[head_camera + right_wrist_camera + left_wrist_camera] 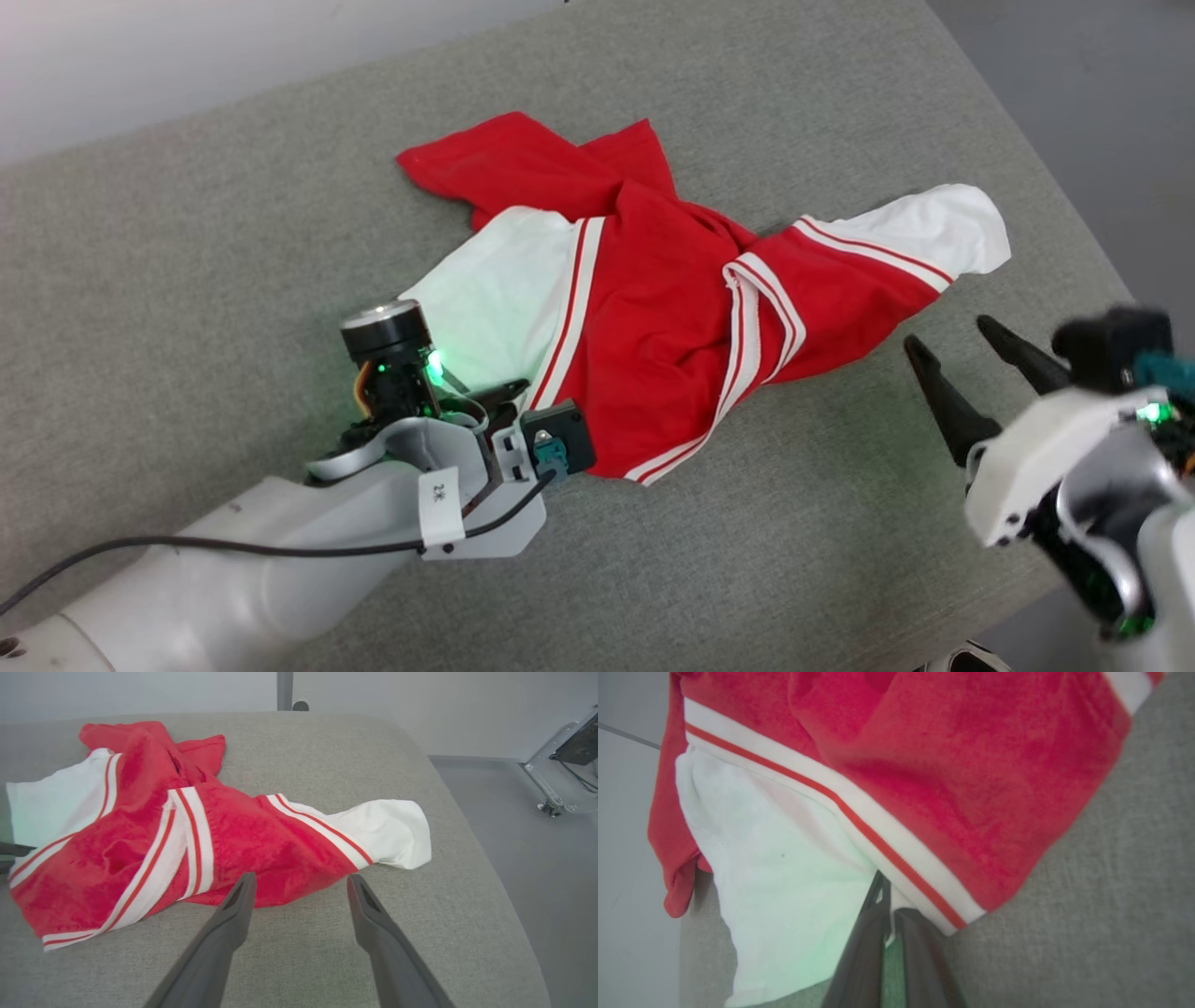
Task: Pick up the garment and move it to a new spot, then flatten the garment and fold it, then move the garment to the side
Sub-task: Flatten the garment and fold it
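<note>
The garment [653, 308] lies crumpled in the middle of the grey padded table [187, 280]: red cloth with white panels and red-and-white striped trim. My left gripper [509, 387] is at its near left edge, shut on the garment. In the left wrist view the two dark fingers [920, 952] meet on the garment [948, 765] where the white panel joins the striped trim, my left gripper [888, 907] pinching a bit of white cloth. My right gripper [948, 333] hovers open just right of the red body, apart from it. From the right wrist, my right gripper [301, 877] points at the garment [224, 844] near its white sleeve.
The table's right edge [1074, 243] drops to grey floor [1120, 93] close to my right arm. A pale wall [140, 56] runs behind the far edge. A metal frame with cables [560, 765] stands on the floor to the right.
</note>
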